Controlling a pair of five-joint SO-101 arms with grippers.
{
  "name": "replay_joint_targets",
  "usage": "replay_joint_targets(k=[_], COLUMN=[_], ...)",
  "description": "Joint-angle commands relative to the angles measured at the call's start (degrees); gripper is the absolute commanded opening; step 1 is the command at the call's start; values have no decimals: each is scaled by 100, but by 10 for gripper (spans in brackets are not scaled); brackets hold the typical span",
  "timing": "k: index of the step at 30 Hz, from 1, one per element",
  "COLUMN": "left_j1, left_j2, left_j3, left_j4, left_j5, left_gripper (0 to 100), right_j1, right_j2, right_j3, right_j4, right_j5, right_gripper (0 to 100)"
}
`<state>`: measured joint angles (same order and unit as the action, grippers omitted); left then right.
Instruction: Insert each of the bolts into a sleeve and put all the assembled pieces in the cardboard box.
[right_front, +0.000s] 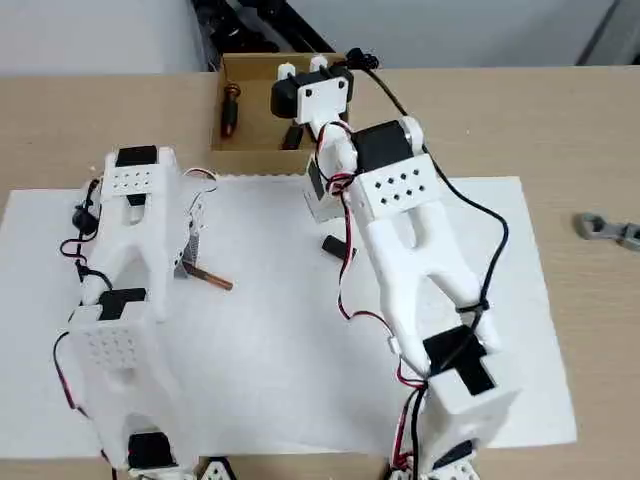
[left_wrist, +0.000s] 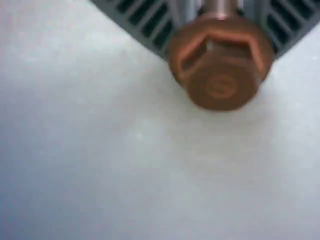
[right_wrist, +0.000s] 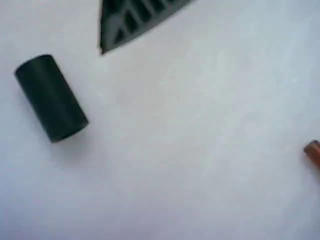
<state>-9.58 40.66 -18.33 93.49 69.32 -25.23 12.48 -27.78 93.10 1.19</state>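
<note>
My left gripper (right_front: 190, 252) hangs low over the left part of the white mat (right_front: 270, 380), shut on a copper bolt (right_front: 212, 279). The bolt's hexagonal head (left_wrist: 220, 65) sticks out between the ribbed pads (left_wrist: 135, 15). A black sleeve (right_front: 335, 246) lies on the mat near the middle; it shows as a short dark cylinder (right_wrist: 50, 97) on its side. My right gripper (right_front: 322, 198) hovers just behind that sleeve, near the cardboard box (right_front: 262, 155), open and holding nothing, one ribbed pad (right_wrist: 135, 20) showing. The box holds an assembled piece (right_front: 231, 108).
A second dark piece (right_front: 292, 136) lies in the box by its front wall. A grey metal tool (right_front: 606, 228) rests on the bare wooden table at the far right. The copper bolt's tip (right_wrist: 313, 151) shows in the right wrist view. Open mat stretches between the two arms.
</note>
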Motion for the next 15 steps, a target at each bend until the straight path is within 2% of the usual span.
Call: replay_joint_targets(k=[1, 8, 15], left_j1=[-79, -79, -79], left_j2=[422, 334, -1055], left_j3=[-22, -48, -31], left_j4=[-35, -35, 44], left_j5=[-79, -264, -932], left_gripper=[7, 7, 7], right_j1=[-40, -22, -13], right_j2=[-40, -31, 312], right_j3=[-237, -237, -237], right_j4=[-92, -92, -66], right_j5=[44, 44, 70], right_gripper=[220, 220, 220])
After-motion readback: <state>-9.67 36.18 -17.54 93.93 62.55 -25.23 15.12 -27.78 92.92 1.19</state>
